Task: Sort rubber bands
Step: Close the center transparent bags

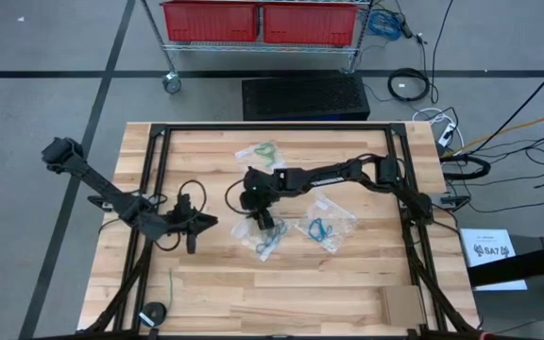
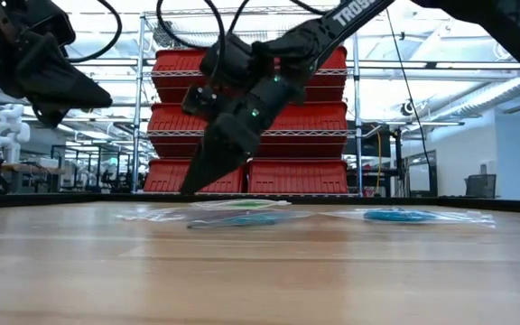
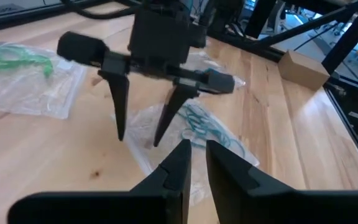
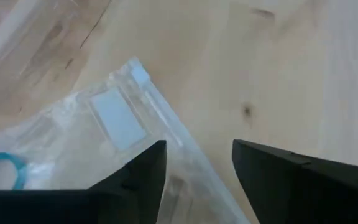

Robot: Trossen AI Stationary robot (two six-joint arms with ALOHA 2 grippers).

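the right claw (image 1: 264,223) is hanging over the middle of the bench (image 1: 281,302), fingers pointing down and spread apart, with nothing between them. the right wrist view is showing its fingers (image 4: 143,175) parted just above the corner of a clear bag (image 4: 114,124), with one bright blue band (image 4: 2,169) lying inside that bag. the left claw (image 1: 191,236) is waiting at about 9 o'clock from the right claw, near it and clear of the bags; its fingers (image 3: 178,163) are standing slightly parted with nothing held.

the rubber bands are lying in three places: a light green cluster (image 1: 264,151) in a bag at 12 o'clock from the right claw, a bright blue cluster (image 1: 321,229) in a bag at 3 o'clock, and a teal cluster (image 1: 270,246) on the bag directly under the claw, toward 6 o'clock.

step in hand, as judged: the right claw is positioned over the middle bag, either releasing into it or preparing a pick. whether a loose band is lying outside a bag cannot be told.

the next move is calling for a fine descent onto a single thin loop, closing without pinching the bag film, since the bag would lift along with the band.
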